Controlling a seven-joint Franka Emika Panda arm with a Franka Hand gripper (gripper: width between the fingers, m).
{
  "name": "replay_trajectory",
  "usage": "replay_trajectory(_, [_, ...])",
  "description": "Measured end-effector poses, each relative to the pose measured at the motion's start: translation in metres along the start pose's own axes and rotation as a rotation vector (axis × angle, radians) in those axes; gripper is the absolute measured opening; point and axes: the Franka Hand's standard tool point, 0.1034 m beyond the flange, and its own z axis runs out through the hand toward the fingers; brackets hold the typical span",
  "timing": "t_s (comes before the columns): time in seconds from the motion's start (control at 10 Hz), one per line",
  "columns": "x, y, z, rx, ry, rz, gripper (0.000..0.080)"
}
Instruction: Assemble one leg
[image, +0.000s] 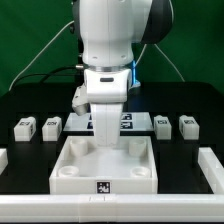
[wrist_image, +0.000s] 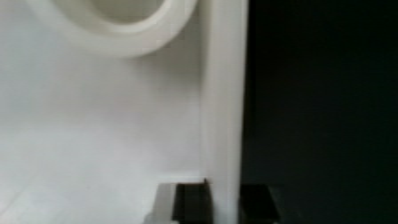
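1. Socketed board (image: 70, 175), at the surface's (image: 20, 105) front edge, receives legs.
2. Pincer (wrist_image: 226, 201) clenched astride its rim, likely to reposition it.
3. Each leg (image: 51, 124) lies loose, two toward either side edge.

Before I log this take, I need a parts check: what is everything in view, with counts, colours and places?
legs: four, white with black-and-white tags; in a row on the table, two at the exterior view's left, two at its right.
large white board: one, white, front centre, with a tag on its near edge.
marker board: one, white with tags, behind the arm.
rails: three stretches, white, along the table's left, right and near edges.
table: one, black.
backdrop: one, green, at the rear.
arm: one, white, centre, above the large white board.
gripper: one, dark fingertips either side of that board's edge; shut on it.
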Motion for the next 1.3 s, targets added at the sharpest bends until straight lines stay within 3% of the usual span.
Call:
replay_trajectory(0.4, [0.040,0.028,-0.003,-0.030,0.029,-0.031,0.0058])
replay_trajectory(0.5, [0.050,0.033,-0.003,-0.028,0.035,-0.041,0.0059])
replay_trajectory(0.6, [0.054,0.034,-0.003,-0.014,0.037,-0.040,0.0059])
replay_trajectory(0.9, [0.072,0.033,-0.002,-0.011,0.042,-0.025,0.0060])
replay_trajectory(1.2, [0.080,0.033,-0.003,-0.016,0.046,-0.034,0.0060])
replay_trajectory(1.3, [0.079,0.033,-0.002,-0.034,0.050,-0.035,0.0060])
